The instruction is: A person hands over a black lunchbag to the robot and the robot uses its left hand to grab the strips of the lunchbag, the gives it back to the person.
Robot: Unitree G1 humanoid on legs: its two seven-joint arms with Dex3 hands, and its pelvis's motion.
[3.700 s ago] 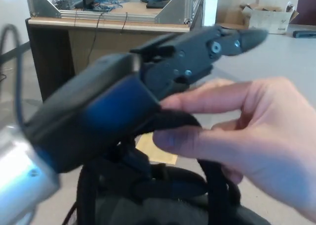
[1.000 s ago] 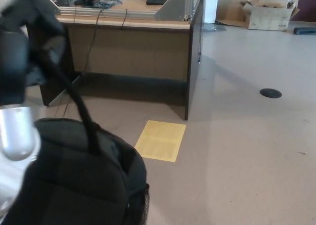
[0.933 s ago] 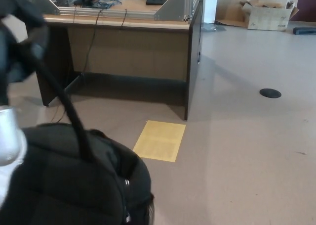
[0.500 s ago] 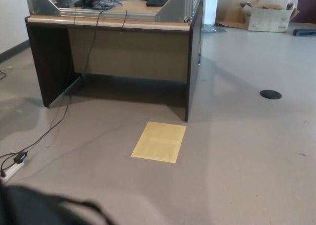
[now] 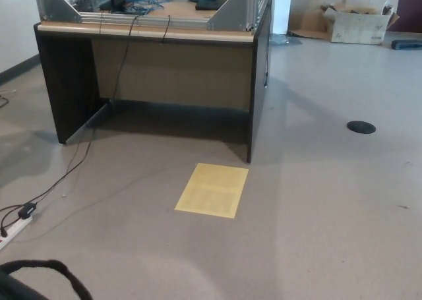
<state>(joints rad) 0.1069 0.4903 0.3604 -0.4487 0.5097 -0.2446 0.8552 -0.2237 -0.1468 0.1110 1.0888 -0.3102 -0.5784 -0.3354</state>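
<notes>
Lunchbag and left hand have dropped almost out of view — only a black strap loop (image 5: pixel 46 273) shows; neither hand is visible, so grip unknown.

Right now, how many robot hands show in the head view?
0. Neither hand is in the frame. Only a loop of the black lunchbag strap pokes in at the bottom left corner; whatever holds it is below the picture edge.

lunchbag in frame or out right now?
Nearly out. Only a black strap loop and a sliver of the bag show at the bottom-left corner; neither robot hand shows.
</notes>
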